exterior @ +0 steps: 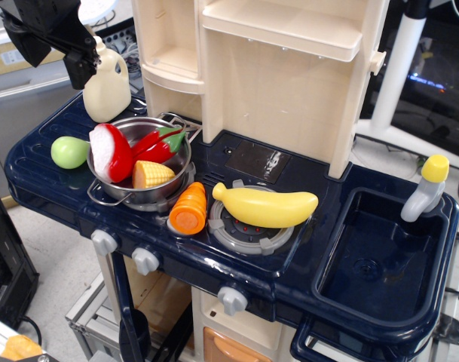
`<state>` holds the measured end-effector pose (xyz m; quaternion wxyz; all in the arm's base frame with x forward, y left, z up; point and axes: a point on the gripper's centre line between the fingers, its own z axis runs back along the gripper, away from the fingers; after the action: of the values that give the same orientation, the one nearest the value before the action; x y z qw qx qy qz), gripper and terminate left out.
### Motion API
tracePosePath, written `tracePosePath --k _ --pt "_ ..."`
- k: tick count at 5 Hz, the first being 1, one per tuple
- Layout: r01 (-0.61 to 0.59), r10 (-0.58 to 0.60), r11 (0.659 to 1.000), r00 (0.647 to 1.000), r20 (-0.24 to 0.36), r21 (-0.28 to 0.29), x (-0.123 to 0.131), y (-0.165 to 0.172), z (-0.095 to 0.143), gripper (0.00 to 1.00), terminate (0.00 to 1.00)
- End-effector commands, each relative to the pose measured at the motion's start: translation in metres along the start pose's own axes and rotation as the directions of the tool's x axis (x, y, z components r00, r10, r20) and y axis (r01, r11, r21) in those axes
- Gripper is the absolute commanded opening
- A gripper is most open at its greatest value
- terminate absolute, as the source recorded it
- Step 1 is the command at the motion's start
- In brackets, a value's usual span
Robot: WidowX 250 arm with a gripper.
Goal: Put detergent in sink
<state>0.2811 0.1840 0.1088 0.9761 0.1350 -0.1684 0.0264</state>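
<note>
Gripper (77,69) cropped by top-left edge, jaws unreadable; detergent (107,87) left side partly covered.

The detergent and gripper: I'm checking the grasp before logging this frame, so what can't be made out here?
- Gripper: cut off by the top-left edge; its dark body hides the fingertips, so open or shut is unclear.
- Detergent: its left side sits partly behind the gripper, so contact cannot be confirmed.
- Sink: its near wall hides the front part of the floor.
</note>
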Motion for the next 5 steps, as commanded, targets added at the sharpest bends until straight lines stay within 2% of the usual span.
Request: tracePosePath --k 1,4,5 --pt "0.005 -0.006 1.0 0.995 0.103 0.011 0.022 0.017 -0.005 1.0 0.0" --pt "0.008 0.0 0.999 0.984 0.179 -0.042 0.048 0.014 -0.036 1.0 0.0" --pt "-0.009 0.021 0.997 0.984 0.178 -0.072 0.054 0.012 -0.049 0.0 0.0"
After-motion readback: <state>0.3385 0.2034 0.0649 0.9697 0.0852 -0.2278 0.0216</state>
